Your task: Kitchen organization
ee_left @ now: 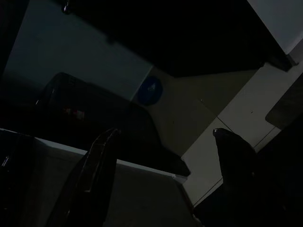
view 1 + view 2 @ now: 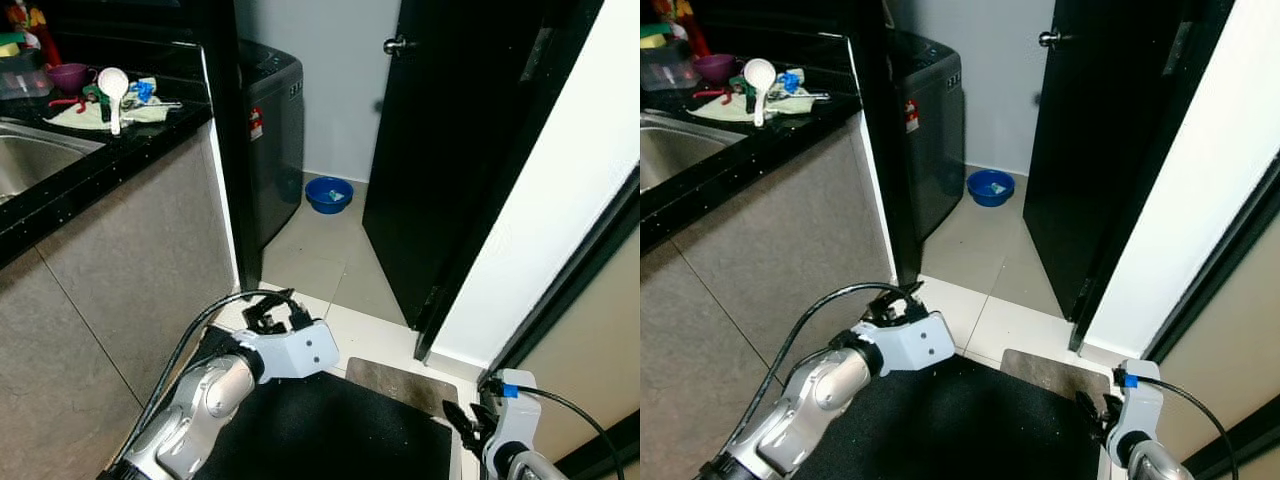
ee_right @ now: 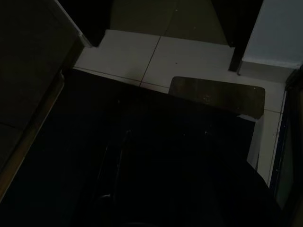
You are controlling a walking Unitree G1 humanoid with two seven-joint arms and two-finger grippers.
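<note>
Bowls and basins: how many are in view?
2. A blue basin sits on the floor between the washing machine and the black door. A purple bowl stands on the counter behind the white ladle. Others may be hidden in the clutter.

Open tiled floor (image 2: 320,250) runs between counter (image 2: 110,150) and black door (image 2: 450,150).

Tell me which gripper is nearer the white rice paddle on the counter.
Left. The left gripper hangs below the counter's end, to the right of the white rice paddle. The right gripper sits low by the doormat, farther away.
</note>
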